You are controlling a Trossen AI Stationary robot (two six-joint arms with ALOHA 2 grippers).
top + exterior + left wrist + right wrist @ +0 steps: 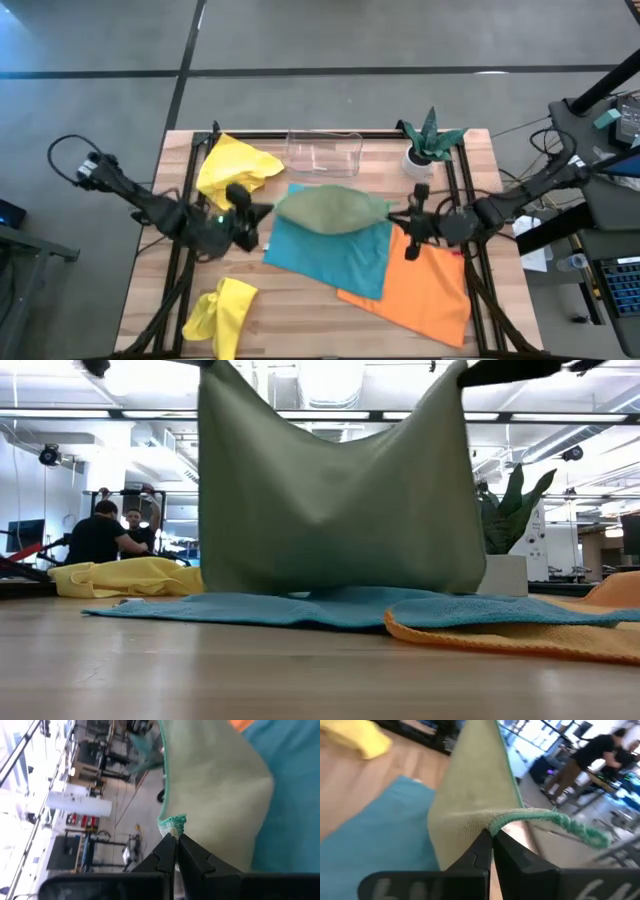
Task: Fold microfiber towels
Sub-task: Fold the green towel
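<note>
A sage green towel [330, 208] hangs spread between my two grippers over the middle of the table. In the low view it sags as a sheet [340, 500], and its lower edge [330, 590] reaches down to the turquoise towel [335, 258] lying flat beneath. My left gripper [262, 212] is shut on one upper corner, my right gripper [392, 214] on the other. An orange towel [425, 288] lies flat, partly under the turquoise one. One yellow towel [236, 168] is crumpled at the far left and another [222, 315] at the near left. My left gripper [176, 840] pinches the green towel's upper corner [173, 824] between its two fingertips, coming nearly level from the table's left. The towel hangs below, sagging toward the other grip. My right gripper [491, 839] pinches the opposite upper corner [492, 827] at its hemmed edge between its fingertips, coming nearly level from the table's right. The cloth hangs down from it, slack along the top edge.
A clear plastic tray [323, 152] stands at the far middle of the table. A small plant in a white pot [430, 142] is at the far right. Bare wood lies along the near edge, between the near yellow towel and the orange one. People sit in the room beyond [105, 535].
</note>
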